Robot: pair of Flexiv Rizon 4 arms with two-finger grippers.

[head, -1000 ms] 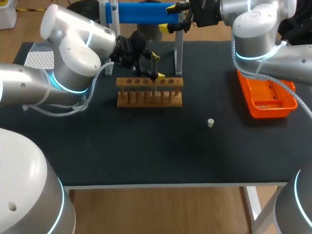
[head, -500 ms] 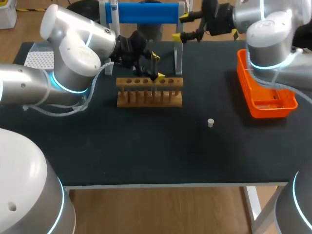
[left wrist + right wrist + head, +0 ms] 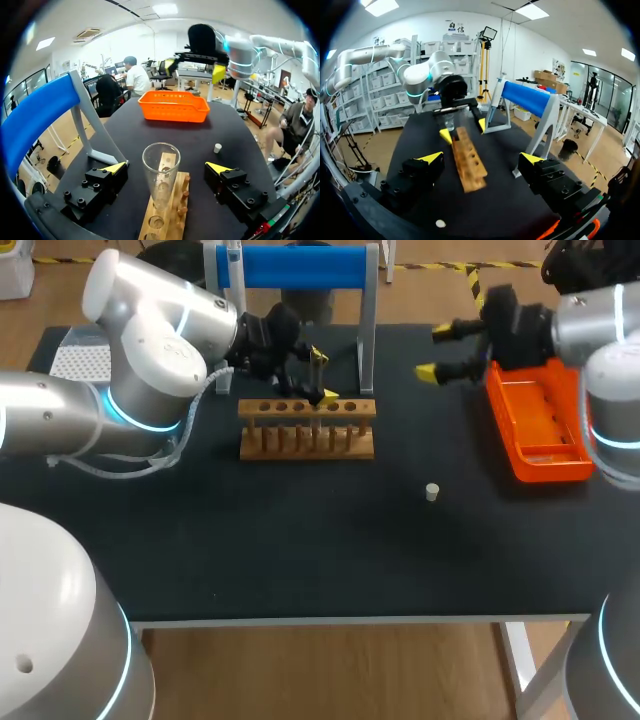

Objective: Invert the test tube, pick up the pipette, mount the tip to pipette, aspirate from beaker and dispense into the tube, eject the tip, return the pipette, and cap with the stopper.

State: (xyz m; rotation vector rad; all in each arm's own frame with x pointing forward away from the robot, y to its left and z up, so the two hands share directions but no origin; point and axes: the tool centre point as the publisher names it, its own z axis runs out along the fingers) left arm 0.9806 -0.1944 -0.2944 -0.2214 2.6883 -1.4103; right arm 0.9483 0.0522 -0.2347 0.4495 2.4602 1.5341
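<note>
A glass test tube is seen standing upright, mouth up, in one of the holes of the wooden rack. The left gripper is held over the rack with its fingers spread wide. One yellow tip is placed on each side of the tube, and a gap is left on both sides, so nothing is gripped. The right gripper is held above the table to the right of the rack, near the orange tray. Its fingers are opened wide and nothing is held between them. The small pale stopper is found on the table in front of the rack and off its right end, apart from it. The blue-topped stand is set just behind the rack, and the tray is placed well to the rack's right.
</note>
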